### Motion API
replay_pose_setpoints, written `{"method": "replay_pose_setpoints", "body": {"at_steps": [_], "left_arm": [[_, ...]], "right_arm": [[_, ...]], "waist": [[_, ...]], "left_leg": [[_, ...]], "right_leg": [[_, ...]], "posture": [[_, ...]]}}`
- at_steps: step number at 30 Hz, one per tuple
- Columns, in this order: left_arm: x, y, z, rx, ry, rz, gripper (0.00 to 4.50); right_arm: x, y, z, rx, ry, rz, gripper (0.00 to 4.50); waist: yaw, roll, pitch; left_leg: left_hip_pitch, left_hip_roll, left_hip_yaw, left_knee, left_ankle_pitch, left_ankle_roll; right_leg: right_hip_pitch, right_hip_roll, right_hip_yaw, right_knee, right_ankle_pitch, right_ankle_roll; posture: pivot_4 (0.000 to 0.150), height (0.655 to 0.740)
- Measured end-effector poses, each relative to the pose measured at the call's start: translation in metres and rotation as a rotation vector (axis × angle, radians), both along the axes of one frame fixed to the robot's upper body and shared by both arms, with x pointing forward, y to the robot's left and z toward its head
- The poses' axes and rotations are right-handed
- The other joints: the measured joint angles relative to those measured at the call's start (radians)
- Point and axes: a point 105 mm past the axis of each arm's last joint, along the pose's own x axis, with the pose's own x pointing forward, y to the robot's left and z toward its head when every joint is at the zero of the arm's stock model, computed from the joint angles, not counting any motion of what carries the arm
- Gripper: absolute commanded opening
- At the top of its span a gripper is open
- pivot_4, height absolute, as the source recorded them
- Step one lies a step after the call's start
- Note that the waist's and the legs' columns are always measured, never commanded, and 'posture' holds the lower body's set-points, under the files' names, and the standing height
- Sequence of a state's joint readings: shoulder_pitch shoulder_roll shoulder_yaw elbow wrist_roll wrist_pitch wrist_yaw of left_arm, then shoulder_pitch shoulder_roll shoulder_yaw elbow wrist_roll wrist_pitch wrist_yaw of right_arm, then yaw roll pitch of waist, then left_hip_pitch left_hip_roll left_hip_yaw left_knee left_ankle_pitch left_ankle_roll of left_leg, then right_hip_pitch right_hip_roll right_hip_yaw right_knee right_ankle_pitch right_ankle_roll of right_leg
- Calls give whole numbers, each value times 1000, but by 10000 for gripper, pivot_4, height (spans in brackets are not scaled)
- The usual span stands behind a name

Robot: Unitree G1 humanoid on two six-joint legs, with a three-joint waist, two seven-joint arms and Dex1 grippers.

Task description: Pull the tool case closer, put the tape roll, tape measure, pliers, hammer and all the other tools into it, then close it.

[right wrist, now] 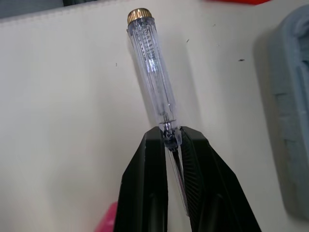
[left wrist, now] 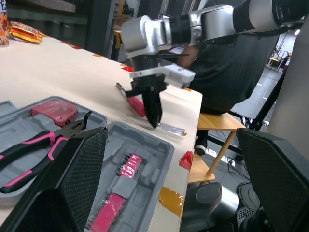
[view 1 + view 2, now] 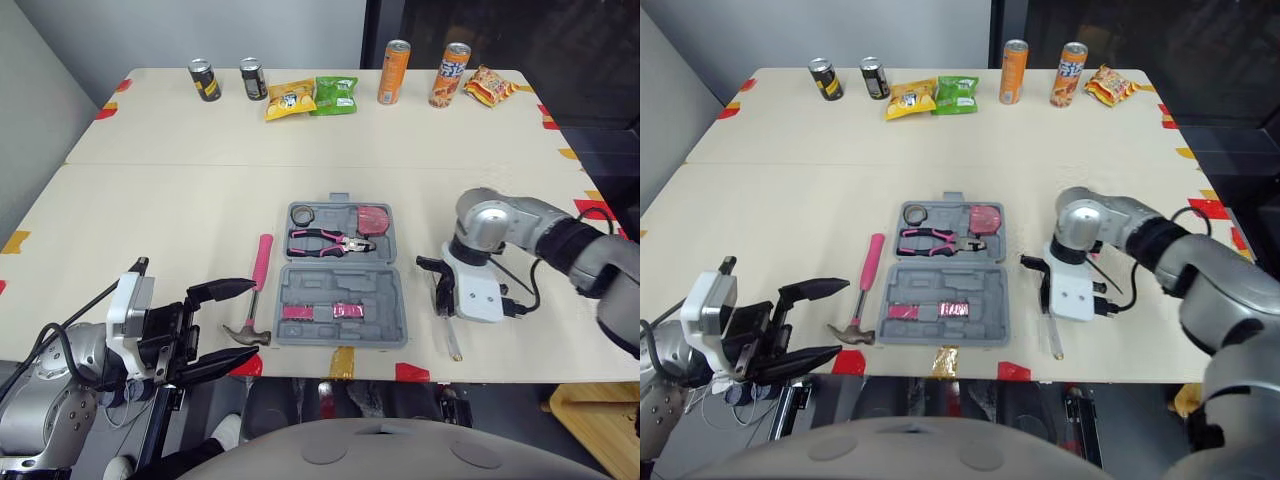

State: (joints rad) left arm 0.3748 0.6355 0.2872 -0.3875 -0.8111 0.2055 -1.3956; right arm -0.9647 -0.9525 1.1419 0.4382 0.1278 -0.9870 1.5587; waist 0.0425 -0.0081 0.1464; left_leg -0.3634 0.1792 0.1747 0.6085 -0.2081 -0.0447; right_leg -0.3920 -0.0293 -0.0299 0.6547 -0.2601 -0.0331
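Beige desk (image 3: 180,200) with open tool case (image 3: 340,283) at centre, pliers (image 3: 325,240) inside; hammer (image 3: 260,285) lying just left of it; right gripper (image 1: 171,140) pinching clear screwdriver (image 1: 152,63) on the desk right of the tool case; left gripper (image 3: 246,322) spread wide beside the hammer.

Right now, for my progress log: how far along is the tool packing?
Done: the tool case sits open near the front edge, with tape roll, tape measure and pliers inside. In hand: the right gripper pinches the clear-handled screwdriver on the table beside the case. Left: the hammer lies outside, by the open left gripper, and the case is not yet closed.
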Motion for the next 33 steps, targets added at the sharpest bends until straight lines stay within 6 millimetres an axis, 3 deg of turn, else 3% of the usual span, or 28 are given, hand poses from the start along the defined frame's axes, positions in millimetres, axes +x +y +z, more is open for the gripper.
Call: {"method": "replay_pose_setpoints", "body": {"at_steps": [8, 20, 28, 33], "left_arm": [[3, -3, 1, -9, -7, -8, 45000], [9, -1, 3, -9, -7, -2, 45000], [18, 0, 6, -11, -12, -8, 45000], [21, -1, 7, -13, -14, -12, 45000]], "right_arm": [[-8, -9, 31, 155, 35, -368, 20], [-16, -12, 47, 506, 78, -1223, 19], [-20, -16, 47, 701, 105, -1669, 19], [-30, -22, 33, 757, 176, -1954, 19]], "waist": [[2, 0, 0], [19, 1, 0], [32, 1, 0], [38, 1, 0]], "left_leg": [[-2, 1, 0, -1, 0, 0], [-1, 1, 0, -4, 0, -1], [-1, 0, 0, -5, 0, -1], [0, -1, 0, -8, -1, -2]], "right_leg": [[-2, 1, 0, 0, 0, 0], [-2, 1, 0, -3, 1, 2], [-2, 1, 1, -5, 1, 3], [-2, 1, 1, -7, 1, 3]], "posture": [[1500, 7400], [1500, 7400], [1500, 7400], [1500, 7400]]}}
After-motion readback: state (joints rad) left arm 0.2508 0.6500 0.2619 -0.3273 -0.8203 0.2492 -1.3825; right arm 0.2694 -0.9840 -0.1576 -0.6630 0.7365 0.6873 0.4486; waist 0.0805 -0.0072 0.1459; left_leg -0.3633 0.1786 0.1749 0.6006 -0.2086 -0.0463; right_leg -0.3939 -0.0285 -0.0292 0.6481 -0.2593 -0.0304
